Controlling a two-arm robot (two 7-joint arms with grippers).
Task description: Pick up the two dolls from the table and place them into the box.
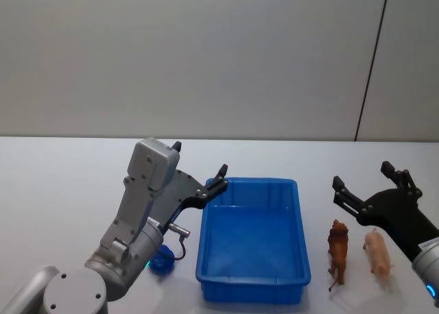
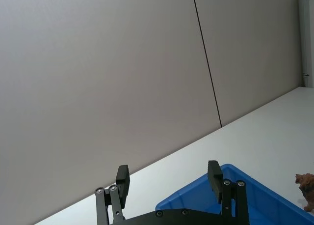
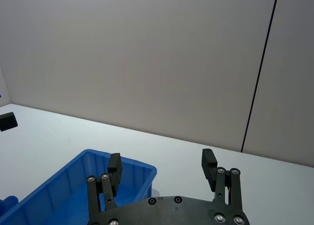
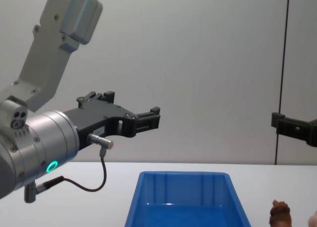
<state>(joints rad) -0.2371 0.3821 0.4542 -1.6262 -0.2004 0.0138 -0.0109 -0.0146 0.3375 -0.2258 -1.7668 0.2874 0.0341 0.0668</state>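
My right pincer [image 1: 362,175] hangs spread at lower right above the brown animal doll [image 1: 337,251] and pink pig doll [image 1: 378,254], apparently poised to descend. My left pincer [image 1: 199,159] is spread too, at the blue bin [image 1: 254,182].

Blue box [image 1: 259,182] on white table [image 1: 68,170], brown doll [image 1: 337,251] and peach doll [image 1: 378,256] standing just right of it

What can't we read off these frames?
Blue object left of the box: head view, the left arm covers most of it.
Brown doll and peach doll: chest view, bottom edge leaves just their tops.
Box floor, near end: chest view, cut by the bottom edge.
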